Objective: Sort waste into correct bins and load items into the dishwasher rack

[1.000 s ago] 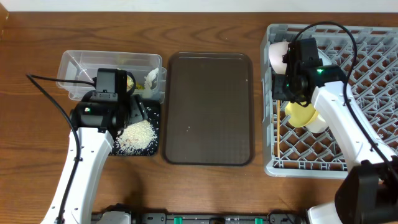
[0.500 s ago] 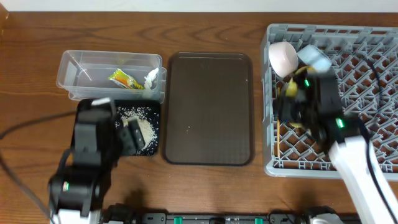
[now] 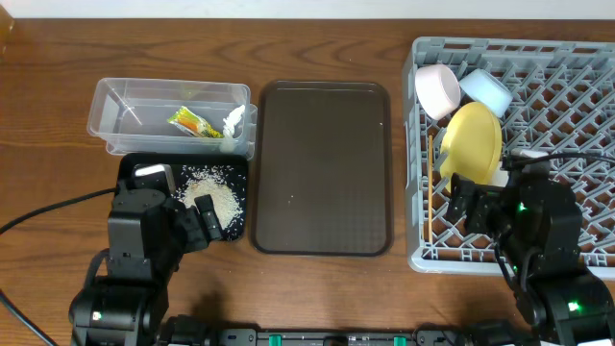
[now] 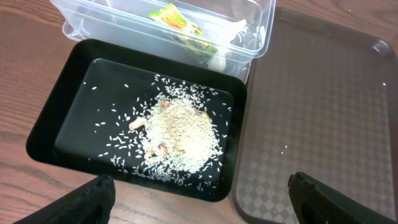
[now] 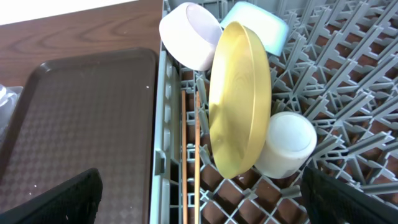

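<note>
The grey dishwasher rack [image 3: 577,77] holds a yellow plate [image 3: 473,139] standing on edge, a white bowl [image 3: 437,89], a light blue bowl [image 3: 485,89] and a pale cup [image 5: 286,143] behind the plate. Two chopsticks [image 5: 191,162] lie along the rack's left side. My right gripper [image 5: 202,186] is open above the rack's near left part [image 3: 471,202], touching nothing. The clear tub [image 3: 110,115] contains the snack wrapper [image 3: 189,122] and tissue [image 3: 233,119]. Rice [image 4: 180,127] lies in the black tray [image 4: 68,118]. My left gripper [image 4: 200,193] hangs open over that tray's near edge.
A large dark brown serving tray [image 3: 322,168] lies between the black tray and the rack, with nothing on it. Bare wooden table [image 3: 317,43] runs along the far side. Cables trail from both arms near the front edge.
Both arms have pulled back toward the near edge. The right gripper opened and left the yellow plate standing in the rack. The left gripper drew away from the tub and tray.
</note>
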You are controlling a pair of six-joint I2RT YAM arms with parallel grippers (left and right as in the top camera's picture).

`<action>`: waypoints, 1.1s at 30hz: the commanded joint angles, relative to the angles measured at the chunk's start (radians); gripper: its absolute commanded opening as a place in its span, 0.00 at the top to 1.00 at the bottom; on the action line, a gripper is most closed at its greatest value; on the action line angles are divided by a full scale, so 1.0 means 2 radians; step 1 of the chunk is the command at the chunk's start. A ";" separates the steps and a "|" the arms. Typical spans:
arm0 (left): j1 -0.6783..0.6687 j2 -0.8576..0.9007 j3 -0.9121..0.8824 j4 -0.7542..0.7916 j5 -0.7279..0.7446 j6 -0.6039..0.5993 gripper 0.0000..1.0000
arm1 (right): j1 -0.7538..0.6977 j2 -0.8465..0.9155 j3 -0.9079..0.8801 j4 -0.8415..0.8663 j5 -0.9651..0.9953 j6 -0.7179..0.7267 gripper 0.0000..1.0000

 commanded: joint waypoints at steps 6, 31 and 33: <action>-0.002 0.001 -0.004 -0.002 0.001 0.001 0.08 | 0.000 -0.001 -0.006 -0.001 0.010 -0.001 0.01; -0.002 0.001 -0.004 -0.002 0.001 0.001 0.07 | -0.051 -0.129 -0.170 0.206 -0.030 -0.083 0.01; -0.002 0.001 -0.004 -0.002 0.001 0.001 0.08 | -0.054 -0.163 -0.213 0.253 -0.029 -0.083 0.01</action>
